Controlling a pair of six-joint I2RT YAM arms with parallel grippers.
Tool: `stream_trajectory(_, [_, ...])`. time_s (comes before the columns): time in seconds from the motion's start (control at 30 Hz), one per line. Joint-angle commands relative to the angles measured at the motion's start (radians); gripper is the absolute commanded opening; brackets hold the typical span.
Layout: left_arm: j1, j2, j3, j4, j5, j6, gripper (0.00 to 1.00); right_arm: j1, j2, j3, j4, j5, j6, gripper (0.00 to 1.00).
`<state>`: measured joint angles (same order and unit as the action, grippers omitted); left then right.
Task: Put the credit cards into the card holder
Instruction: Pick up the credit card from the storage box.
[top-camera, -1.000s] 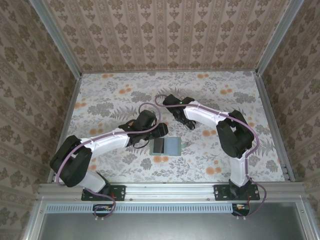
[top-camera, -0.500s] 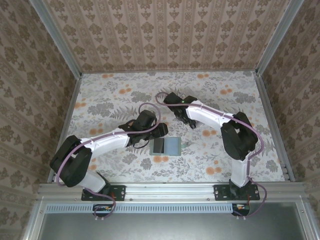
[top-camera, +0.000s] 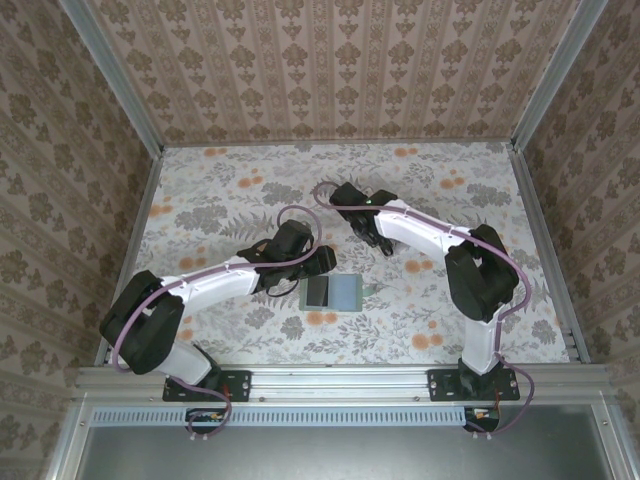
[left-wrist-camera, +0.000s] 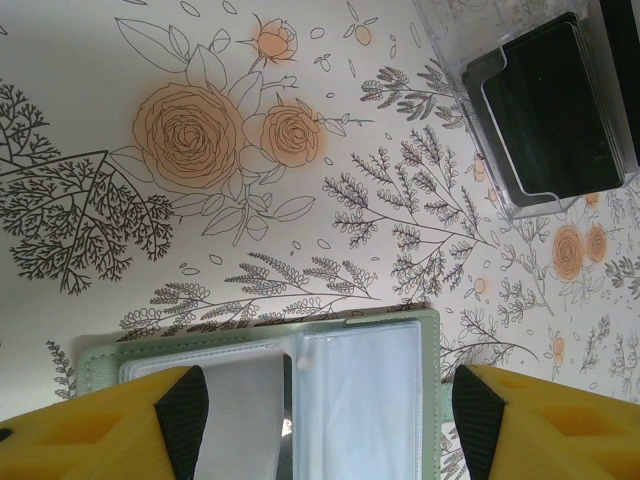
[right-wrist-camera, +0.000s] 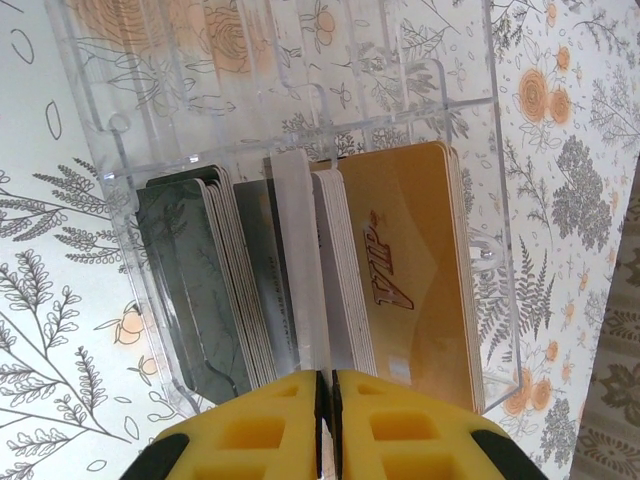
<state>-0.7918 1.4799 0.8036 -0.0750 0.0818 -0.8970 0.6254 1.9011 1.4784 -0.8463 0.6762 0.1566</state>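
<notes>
You are looking at one card holder (top-camera: 335, 292), one clear box (right-wrist-camera: 470, 200) and three stacks of credit cards (right-wrist-camera: 410, 260): one grey, one white, one gold. The number in each stack is not showing clearly.

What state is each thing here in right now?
Card holder, open flat, with a grey card.
Clear box, filled with cards.
White card, pinched, in the box.
Left gripper, open over the holder.
Right gripper, shut on the white card.
</notes>
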Motion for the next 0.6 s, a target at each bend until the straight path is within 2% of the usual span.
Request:
stream_trajectory(0.0, [-0.007, -0.016, -0.007, -0.005, -0.010, -0.003, 0.69, -0.009, -0.025, 0.025, -0.043, 0.021, 0.001, 0.14])
stream_trajectory(0.57, [-0.007, -0.009, -0.005, -0.002, -0.003, -0.002, 0.69, -0.041, -0.071, 0.028, -0.062, -0.033, -0.006, 0.14])
